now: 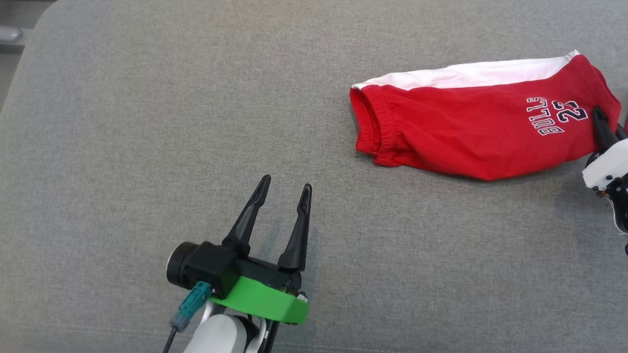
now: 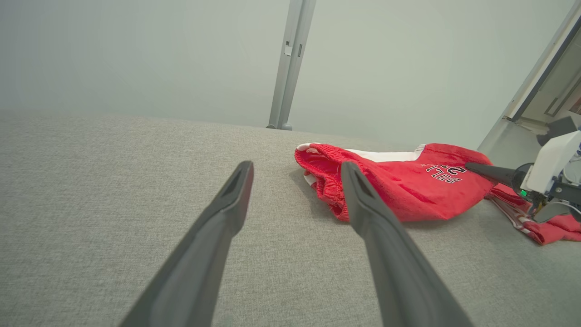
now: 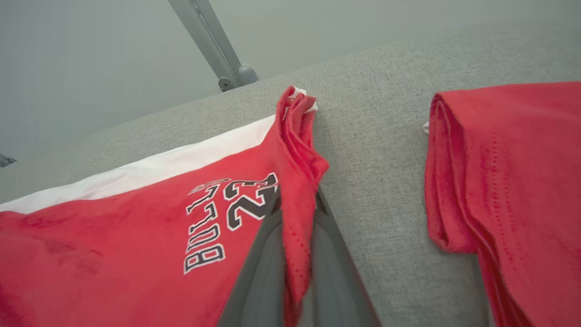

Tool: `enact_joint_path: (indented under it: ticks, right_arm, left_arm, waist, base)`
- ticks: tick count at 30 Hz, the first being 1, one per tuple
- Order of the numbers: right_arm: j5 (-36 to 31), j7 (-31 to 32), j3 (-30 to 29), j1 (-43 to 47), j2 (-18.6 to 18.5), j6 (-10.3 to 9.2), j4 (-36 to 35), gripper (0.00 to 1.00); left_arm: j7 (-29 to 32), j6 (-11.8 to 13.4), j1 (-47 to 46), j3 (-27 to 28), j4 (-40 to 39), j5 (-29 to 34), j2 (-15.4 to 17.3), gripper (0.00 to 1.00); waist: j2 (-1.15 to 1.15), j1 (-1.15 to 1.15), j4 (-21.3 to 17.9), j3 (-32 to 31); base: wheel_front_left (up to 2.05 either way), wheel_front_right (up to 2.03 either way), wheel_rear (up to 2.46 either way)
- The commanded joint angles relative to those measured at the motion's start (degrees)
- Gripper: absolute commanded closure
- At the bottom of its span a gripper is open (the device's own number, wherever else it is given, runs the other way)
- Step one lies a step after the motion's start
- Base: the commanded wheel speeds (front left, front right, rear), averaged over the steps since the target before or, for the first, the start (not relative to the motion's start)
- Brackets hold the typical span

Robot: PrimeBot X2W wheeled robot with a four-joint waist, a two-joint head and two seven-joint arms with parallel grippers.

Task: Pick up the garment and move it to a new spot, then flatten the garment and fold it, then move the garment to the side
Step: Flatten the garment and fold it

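The garment (image 1: 471, 127) is a pair of red shorts with a white side stripe and black "BULLS 23" lettering, lying folded at the right of the grey cushion. My right gripper (image 1: 601, 125) is shut on the garment's right edge, just right of the lettering; in the right wrist view the red cloth (image 3: 295, 227) is pinched between the two dark fingers. My left gripper (image 1: 284, 189) hovers open and empty over bare fabric well to the garment's lower left, and the garment (image 2: 399, 186) lies ahead and to the right of its fingers.
A second red cloth (image 3: 508, 190) lies folded on the cushion just right of the held edge, also seen past the right gripper (image 2: 544, 227). The grey cushion (image 1: 147, 147) stretches wide to the left. A metal post (image 2: 288, 63) stands behind its far edge.
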Motion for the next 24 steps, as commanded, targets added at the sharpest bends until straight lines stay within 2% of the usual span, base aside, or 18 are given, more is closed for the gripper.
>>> enact_joint_path:
  ticks: [1, 11, 24]
  right_arm:
    - [-1.0, -0.5, 0.6, -1.1, 0.3, -0.03, -0.1, 1.0]
    - [-4.6, -1.4, 5.1, -5.3, 3.3, -0.03, -3.5, 1.0]
    - [-8.0, 1.0, 16.5, -10.3, 10.0, -0.03, -9.2, 1.0]
  left_arm:
    - [-0.1, -0.1, 0.8, -0.1, 0.3, 0.4, 0.1, 0.0]
    - [-0.1, -0.2, 1.2, -1.3, 1.4, 0.0, 0.1, 0.0]
    - [-0.1, 0.3, 0.8, -2.1, 1.5, -1.1, 0.1, 0.0]
  waist:
    - [0.0, 0.0, -0.7, -1.2]
    - [0.0, 0.0, 0.4, -3.9]
    - [0.0, 0.0, 2.0, -4.3]
  base:
    - [0.0, 0.0, 0.0]
    - [0.0, 0.0, 0.0]
    - [0.0, 0.0, 0.0]
